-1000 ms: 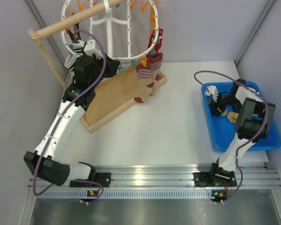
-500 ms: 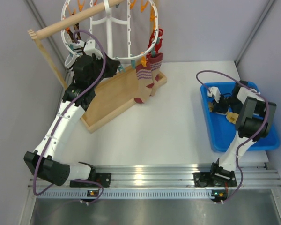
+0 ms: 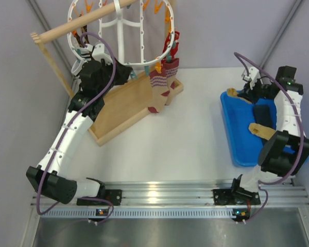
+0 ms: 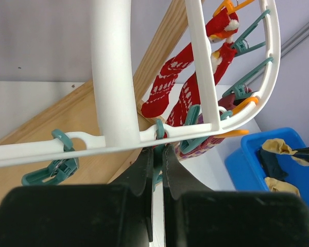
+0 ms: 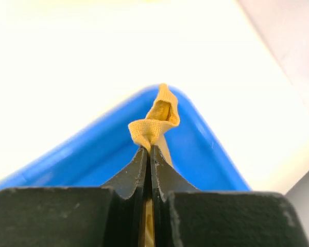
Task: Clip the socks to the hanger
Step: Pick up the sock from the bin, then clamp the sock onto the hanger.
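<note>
The hanger point(image 3: 120, 32), a white oval frame with orange and teal clips, hangs from a wooden rod at the back left. Two red patterned socks point(image 3: 162, 85) hang clipped to its rim. My left gripper point(image 3: 127, 72) is at the rim's near edge, and in the left wrist view it point(image 4: 155, 154) is shut on a teal clip point(image 4: 159, 135) under the hanger point(image 4: 112, 77). My right gripper point(image 3: 243, 91) is raised over the far left corner of the blue tray, shut on a tan-yellow sock point(image 5: 153, 121) whose cuff bunches above the right gripper point(image 5: 149, 147). The sock point(image 3: 233, 93) dangles below.
The blue tray point(image 3: 241, 150) at the right holds a dark navy sock point(image 3: 262, 114) and another tan sock point(image 3: 260, 129). The wooden rod point(image 3: 77, 24) and its upright stand on a wooden base point(image 3: 121, 109) beneath the hanger. Grey walls close in the sides and back.
My right gripper closed on the tan-yellow sock in the tray and lifted it up and toward the tray's far corner. The left arm stayed still at the clip.
</note>
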Robot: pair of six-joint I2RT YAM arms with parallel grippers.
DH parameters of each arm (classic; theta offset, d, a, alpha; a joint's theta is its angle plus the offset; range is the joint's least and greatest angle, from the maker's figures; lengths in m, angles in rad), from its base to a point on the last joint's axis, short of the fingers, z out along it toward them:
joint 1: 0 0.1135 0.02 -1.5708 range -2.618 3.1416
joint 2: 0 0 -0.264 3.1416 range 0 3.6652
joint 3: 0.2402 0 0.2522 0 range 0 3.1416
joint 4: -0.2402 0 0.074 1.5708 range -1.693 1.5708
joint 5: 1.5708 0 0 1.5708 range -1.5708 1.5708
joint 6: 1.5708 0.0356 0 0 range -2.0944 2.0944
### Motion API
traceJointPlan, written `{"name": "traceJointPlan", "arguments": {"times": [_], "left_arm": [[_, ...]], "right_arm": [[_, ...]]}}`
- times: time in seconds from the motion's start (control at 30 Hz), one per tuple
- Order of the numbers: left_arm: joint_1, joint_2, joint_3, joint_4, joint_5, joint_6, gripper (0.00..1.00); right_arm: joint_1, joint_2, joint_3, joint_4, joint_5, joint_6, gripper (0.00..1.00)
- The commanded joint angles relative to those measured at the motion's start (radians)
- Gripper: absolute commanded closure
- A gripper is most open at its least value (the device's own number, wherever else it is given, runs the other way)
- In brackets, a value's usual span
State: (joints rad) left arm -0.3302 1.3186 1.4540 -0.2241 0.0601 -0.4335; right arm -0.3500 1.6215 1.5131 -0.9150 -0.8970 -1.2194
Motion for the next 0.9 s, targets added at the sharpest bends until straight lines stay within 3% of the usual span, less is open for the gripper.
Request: {"name": "traceJointPlan", "arguments": {"times": [0.0, 0.13, 0.17, 0.27, 0.47, 0.63, 0.87], "left_arm": [[0.002, 0.025, 0.008, -0.004, 0.04, -0.013, 1.0], [0.002, 0.031, 0.016, 0.002, 0.05, -0.02, 1.0], [0.002, 0.033, 0.017, 0.002, 0.058, -0.022, 1.0], [0.002, 0.034, 0.019, 0.008, 0.066, -0.028, 1.0], [0.002, 0.037, 0.019, 0.008, 0.07, -0.03, 1.0], [0.002, 0.039, 0.02, 0.009, 0.078, -0.034, 1.0], [0.002, 0.039, 0.022, 0.012, 0.084, -0.047, 1.0]], "right_arm": [[0.074, -0.103, 0.01, 0.154, -0.152, 0.331, 1.0], [0.187, -0.189, -0.051, 0.402, -0.162, 0.645, 1.0], [0.247, -0.216, -0.091, 0.535, -0.134, 0.785, 1.0], [0.391, -0.248, -0.158, 0.695, -0.064, 1.034, 1.0], [0.673, -0.247, -0.182, 0.883, 0.041, 1.331, 1.0], [0.865, -0.217, -0.171, 0.959, 0.24, 1.37, 1.0], [0.979, -0.112, -0.122, 1.031, 0.526, 1.414, 1.0]]}}
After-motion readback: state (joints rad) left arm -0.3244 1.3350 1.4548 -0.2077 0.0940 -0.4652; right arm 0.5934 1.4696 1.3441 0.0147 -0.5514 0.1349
